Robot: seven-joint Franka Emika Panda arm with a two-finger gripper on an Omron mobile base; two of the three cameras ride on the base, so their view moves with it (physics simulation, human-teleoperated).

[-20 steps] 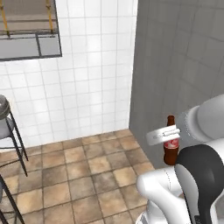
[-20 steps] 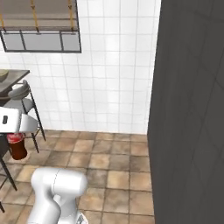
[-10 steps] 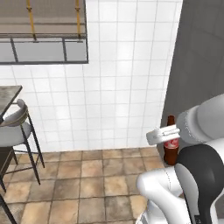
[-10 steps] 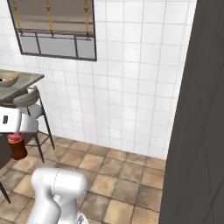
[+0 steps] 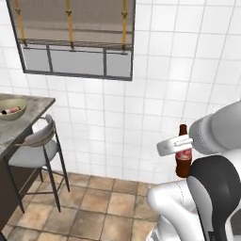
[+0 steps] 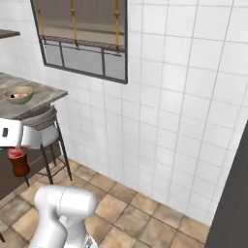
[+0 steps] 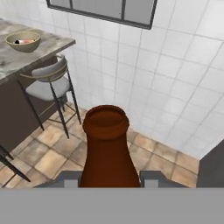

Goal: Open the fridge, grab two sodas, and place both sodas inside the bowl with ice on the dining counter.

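Observation:
My gripper (image 5: 180,147) is shut on a soda (image 5: 183,162), a dark cola bottle with a red label, held upright in front of the arm. In the right base view the gripper (image 6: 17,146) holds the same soda (image 6: 20,162) at the left edge. The hand view looks down on the soda's cap and neck (image 7: 106,144) between the fingertips (image 7: 70,178). The tan bowl (image 5: 12,109) (image 6: 18,94) (image 7: 24,40) sits far off on the marbled dining counter (image 5: 29,117) (image 6: 41,102) (image 7: 30,59), with something small, red and dark lying in it. A dark wall edge (image 6: 233,203) shows at the right.
A grey stool on thin dark legs (image 5: 35,147) (image 6: 46,125) (image 7: 46,85) stands against the counter's end. A white tiled wall with a framed window (image 5: 75,40) is ahead. Brown floor tiles (image 5: 99,207) lie between me and the counter.
The whole picture has swung: the base has turned left. The dark wall has slid off to the right, and the counter, bowl and stool have come in. The soda stays in the gripper.

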